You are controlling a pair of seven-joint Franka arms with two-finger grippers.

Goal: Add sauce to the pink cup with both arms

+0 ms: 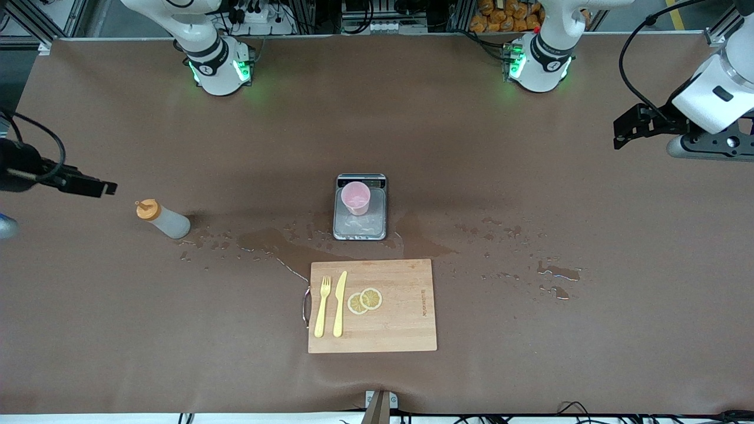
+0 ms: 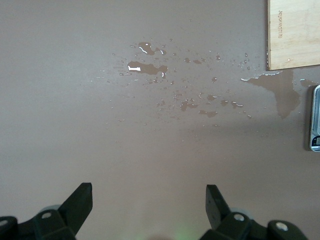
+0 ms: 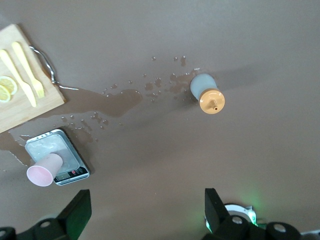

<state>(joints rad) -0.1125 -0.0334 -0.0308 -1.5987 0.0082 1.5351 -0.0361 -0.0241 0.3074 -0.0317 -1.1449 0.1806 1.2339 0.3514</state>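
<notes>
Both claws spread and empty at my table ends, left gripper (image 1: 618, 132), right gripper (image 1: 106, 188); sauce bottle (image 1: 163, 219) stands apart from pink cup (image 1: 356, 198) on scale (image 1: 360, 227)

— Where is your left claw (image 1: 618, 132)?
— Up in the air at my left arm's end of the counter (image 1: 530, 176), fingers spread wide, nothing between them.
— And the right claw (image 1: 109, 188)?
— Same at the right arm's end: raised, fingers apart, holding nothing.
</notes>
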